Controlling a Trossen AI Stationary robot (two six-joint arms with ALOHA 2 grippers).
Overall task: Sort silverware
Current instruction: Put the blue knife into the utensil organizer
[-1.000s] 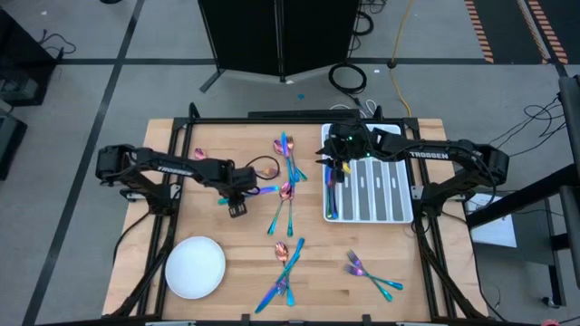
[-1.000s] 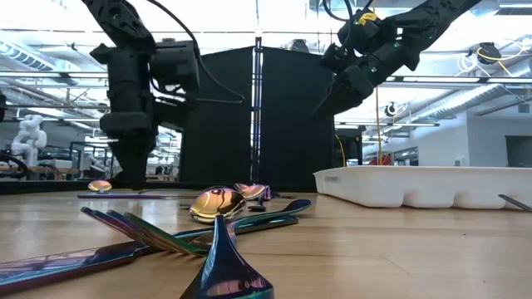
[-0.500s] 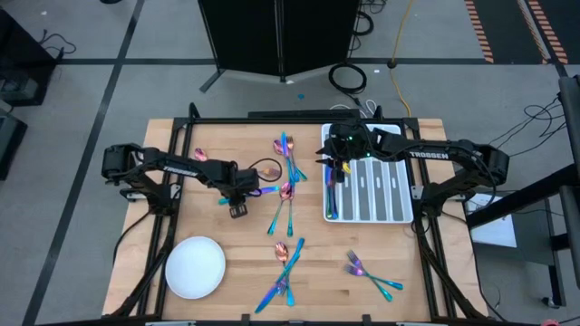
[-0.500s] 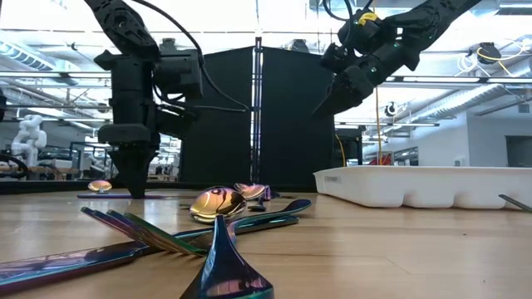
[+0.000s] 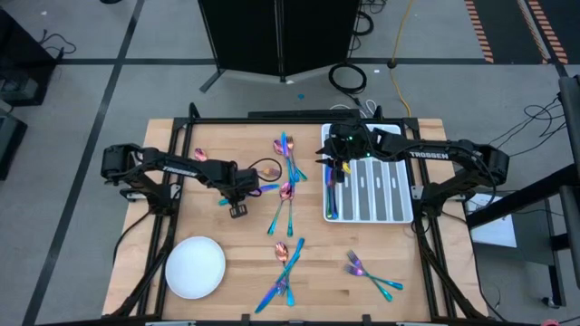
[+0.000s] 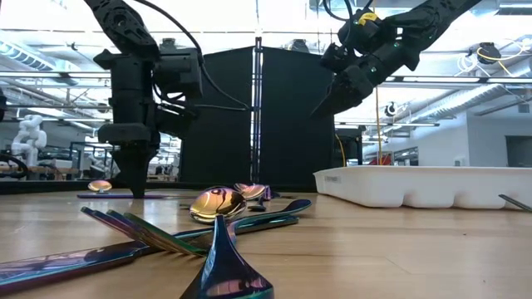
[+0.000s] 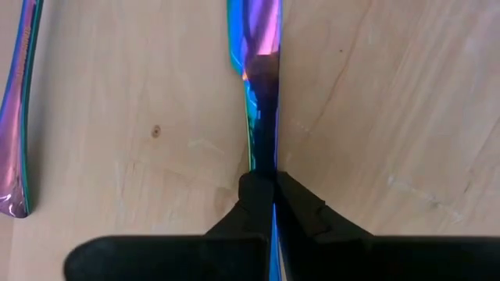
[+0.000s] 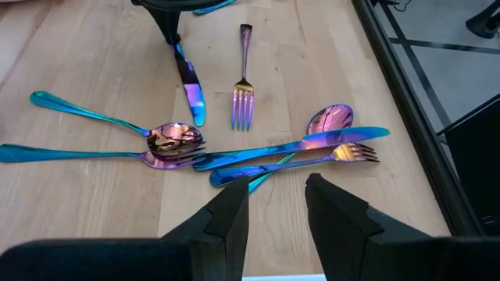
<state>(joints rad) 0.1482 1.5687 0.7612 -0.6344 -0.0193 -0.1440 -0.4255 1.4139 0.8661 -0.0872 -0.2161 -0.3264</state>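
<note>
A: Item one: left gripper [image 7: 273, 204], down at the wooden counter [image 5: 217, 226], fingers pinched together on the slim iridescent blue-purple knife [image 7: 258, 94] we list flat on the boards.

B: Item two: right gripper [image 8: 275, 204], raised over the white divided plastic tray [image 5: 391, 204], fingers somewhat apart, nothing between them. Remaining rainbow metal silverware [image 5: 288, 177] we record scattered mid-counter; round white plate [image 5: 195, 267] near the front-left corner.

bare wood around plate [image 5: 195, 267], crossed cutlery [image 5: 288, 186] crowding table centre
</note>
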